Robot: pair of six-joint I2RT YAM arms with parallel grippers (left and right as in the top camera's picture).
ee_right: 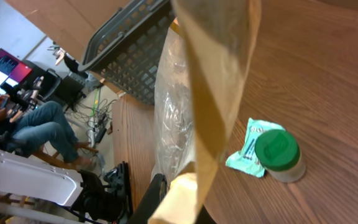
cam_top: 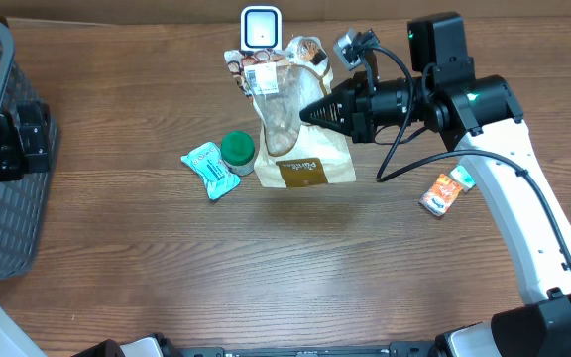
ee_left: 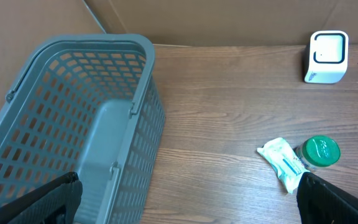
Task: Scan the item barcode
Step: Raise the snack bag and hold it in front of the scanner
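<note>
The right gripper (cam_top: pixel 307 111) was clamped on the brown paper bag (cam_top: pixel 303 167), holding it over the counter (cam_top: pixel 266 278) close to the white scanner (cam_top: pixel 261 28). The left gripper (ee_left: pixel 188 183) stood with its fingers wide apart by the grey basket (ee_left: pixel 138 93).

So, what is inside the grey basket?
Nothing shows inside the basket: only its bare floor and mesh walls. Its near end lies past the frame edge, so that part is unseen.
</note>
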